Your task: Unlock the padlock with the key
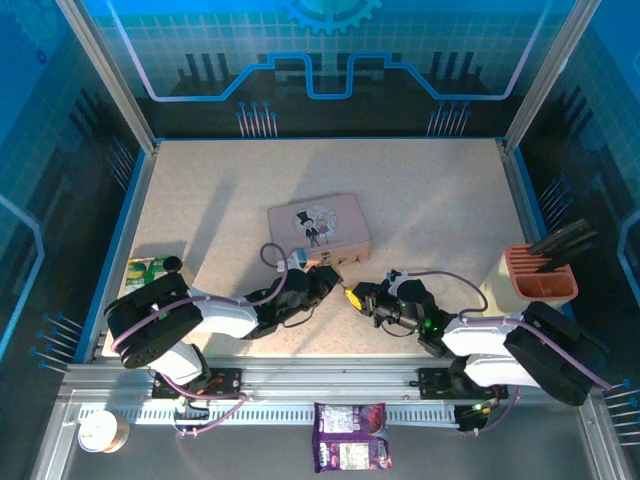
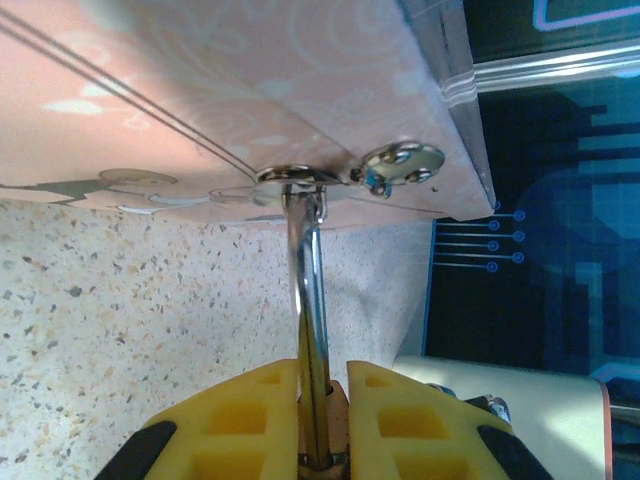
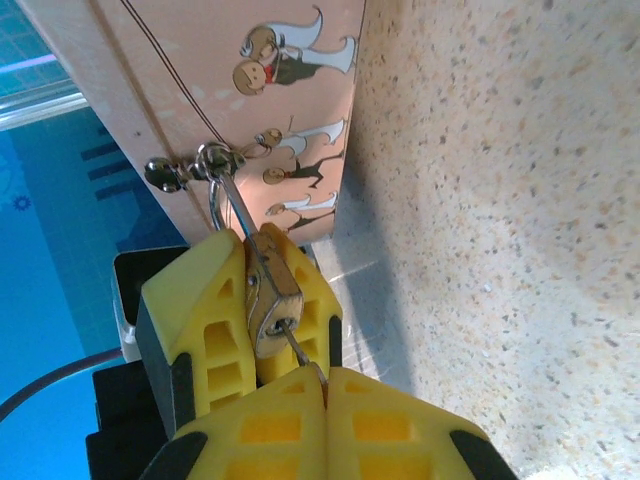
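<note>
On the speckled table (image 1: 440, 220) the pink cartoon tin (image 1: 320, 225) lies just beyond both sets of fingertips, and the two pincers meet nose to nose at its near side. The left pincer (image 2: 322, 385) is drawn narrow and grips the padlock (image 3: 272, 290) by its brass body, sandwiched between its yellow fingers. From there the silver shackle (image 2: 305, 290) runs straight ahead of its tips and hooks through the tin's small metal hasp (image 2: 300, 175), so the lock hangs off the tin while it is held. The right pincer (image 3: 322, 385) is pinched fully together on the key (image 3: 298, 348), whose thin dark shaft sticks out ahead of its tips and reaches the keyhole in the padlock's end face, directly in front of it. The shackle looks seated in the body, so I judge the lock not yet opened. The step in hand appears to be the insertion, at or near its end; how deep the blade sits cannot be told. The next move probably calls for seating the key fully along its own line. The right wrist would then roll about that shaft while the left pincer holds the body rigid, gently enough not to bend the slender key or drag the tin.
</note>
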### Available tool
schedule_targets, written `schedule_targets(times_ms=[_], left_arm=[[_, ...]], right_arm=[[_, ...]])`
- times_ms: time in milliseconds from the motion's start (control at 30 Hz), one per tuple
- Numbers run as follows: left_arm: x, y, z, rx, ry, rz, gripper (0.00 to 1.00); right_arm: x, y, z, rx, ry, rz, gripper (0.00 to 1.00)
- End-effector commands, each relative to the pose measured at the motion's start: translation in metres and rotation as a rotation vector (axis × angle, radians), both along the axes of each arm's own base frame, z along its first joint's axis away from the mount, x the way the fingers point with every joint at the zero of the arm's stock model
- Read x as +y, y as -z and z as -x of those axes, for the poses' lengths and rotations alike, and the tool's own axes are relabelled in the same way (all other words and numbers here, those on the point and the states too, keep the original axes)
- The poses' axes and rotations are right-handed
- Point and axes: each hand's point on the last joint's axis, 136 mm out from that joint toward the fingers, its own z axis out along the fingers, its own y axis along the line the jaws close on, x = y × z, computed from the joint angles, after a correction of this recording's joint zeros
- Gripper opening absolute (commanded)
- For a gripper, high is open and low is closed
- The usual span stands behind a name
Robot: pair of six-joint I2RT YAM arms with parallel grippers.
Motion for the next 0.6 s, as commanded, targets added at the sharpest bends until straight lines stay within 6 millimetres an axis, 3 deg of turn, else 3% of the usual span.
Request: schedule_targets(times_ms=[0,267,567], left_arm=[[-0.027,-0.060,-0.002,-0.116,0.081,0.129,0.00],[-0.025,-0.045,-0.007,-0.088,0.088,0.096,0.00],[-0.033,-0.054,-0.005,-0.110,0.102,0.102,0.00]], right_arm=[[-0.018,0.017,0.001,0.019,0.035,0.094,0.00],[-0.027,0.013,0.003,0.002,0.042,0.134,0.00],[-0.007,-0.009,-0.004,-0.049,-0.001,0.045,0.00]])
